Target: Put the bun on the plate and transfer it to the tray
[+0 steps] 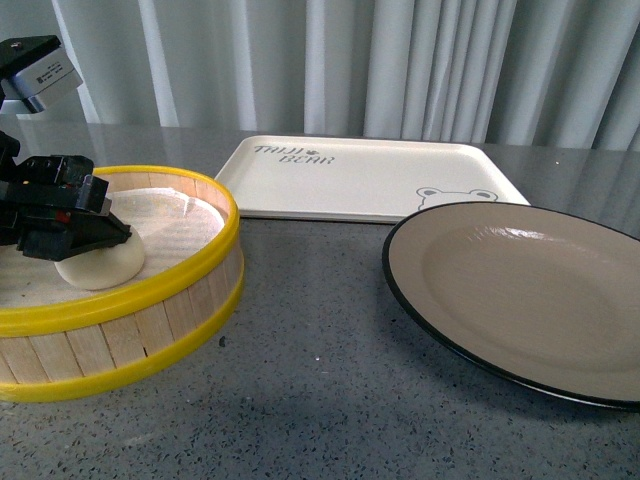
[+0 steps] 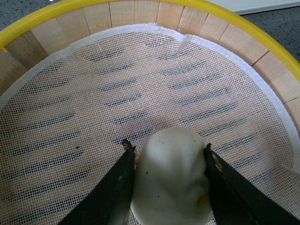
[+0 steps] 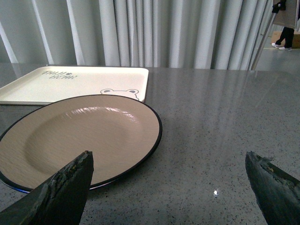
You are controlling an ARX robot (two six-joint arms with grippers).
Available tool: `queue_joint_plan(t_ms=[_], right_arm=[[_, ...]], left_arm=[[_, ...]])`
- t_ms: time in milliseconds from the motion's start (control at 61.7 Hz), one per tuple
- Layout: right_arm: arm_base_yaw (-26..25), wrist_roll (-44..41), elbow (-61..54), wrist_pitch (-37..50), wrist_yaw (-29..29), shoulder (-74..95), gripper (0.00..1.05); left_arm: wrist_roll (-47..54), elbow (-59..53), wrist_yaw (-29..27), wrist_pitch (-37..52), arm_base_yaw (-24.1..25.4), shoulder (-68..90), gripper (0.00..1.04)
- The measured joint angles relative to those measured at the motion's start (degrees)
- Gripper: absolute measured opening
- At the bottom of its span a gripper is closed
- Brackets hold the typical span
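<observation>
Bright even light, soft shadows, faint glare on the plate (image 1: 520,295)

Front view: you see only the low edge of the bun (image 1: 100,268), the left gripper (image 1: 95,232) hides its top | plate (image 1: 520,290) runs off the right edge | basket (image 1: 150,325) runs off the left | right gripper (image 3: 168,157) out of view

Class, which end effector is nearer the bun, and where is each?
Left. The left end effector grips the bun inside the steamer basket; the right end effector hangs open near the plate, away from the bun.
</observation>
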Motion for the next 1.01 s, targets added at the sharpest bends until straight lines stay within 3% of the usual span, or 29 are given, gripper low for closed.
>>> queue_joint_plan(t_ms=[97, 227, 730, 1005], right_arm=[[0.0, 0.0, 0.0, 0.0, 0.0, 0.0, 0.96], [0.0, 0.0, 0.0, 0.0, 0.0, 0.0, 0.96], [0.0, 0.0, 0.0, 0.0, 0.0, 0.0, 0.96], [0.0, 0.0, 0.0, 0.0, 0.0, 0.0, 0.96]], left_arm=[[0.0, 0.0, 0.1, -0.3, 0.2, -0.3, 0.19], [0.0, 0.7, 0.7, -1.0, 0.6, -0.7, 0.05], [-1.2, 9.1, 2.9, -3.3, -0.7, -4.2, 0.05], [-1.4, 16.0, 2.2, -2.8, -12.6, -3.6, 0.05]])
